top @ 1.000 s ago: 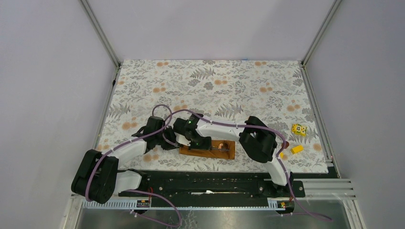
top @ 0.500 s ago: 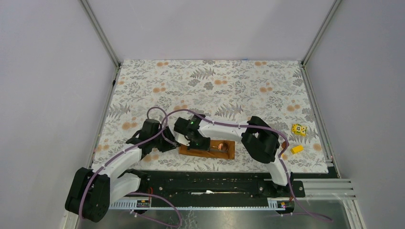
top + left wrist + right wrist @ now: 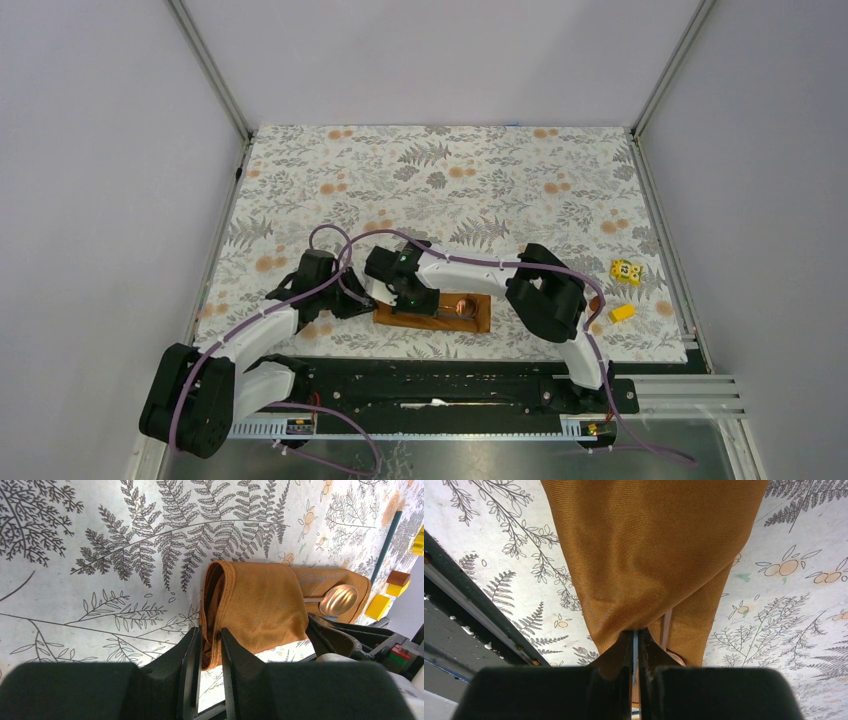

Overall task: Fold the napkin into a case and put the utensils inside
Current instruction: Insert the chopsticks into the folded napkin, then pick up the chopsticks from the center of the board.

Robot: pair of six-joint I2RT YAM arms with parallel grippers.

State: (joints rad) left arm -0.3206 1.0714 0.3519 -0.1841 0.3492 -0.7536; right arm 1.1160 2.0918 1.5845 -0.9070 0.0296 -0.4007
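Note:
The rust-orange napkin [image 3: 440, 314] lies folded as a narrow case near the table's front edge. The copper spoon's bowl [image 3: 462, 306] pokes out of its right part, and shows in the left wrist view as a shiny spoon bowl [image 3: 339, 600]. My left gripper [image 3: 366, 300] is at the napkin's left end. Its narrow jaws [image 3: 210, 639] hold the hemmed fold of the napkin [image 3: 260, 605] between them. My right gripper [image 3: 414, 300] is over the case's middle, shut [image 3: 635, 633] on a thin blue-grey stick. The spoon's handle [image 3: 666, 624] lies under the napkin's top layer.
The floral tablecloth [image 3: 450, 190] covers the table. Small yellow blocks [image 3: 626, 271] [image 3: 621, 313] lie to the right of the right arm. The black base rail [image 3: 440, 385] runs just in front of the napkin. Grey walls stand on three sides.
The left arm's elbow has dropped toward the near left, while its gripper stays at the napkin's left end. The spoon's bowl shows more plainly. The right gripper has hardly moved.

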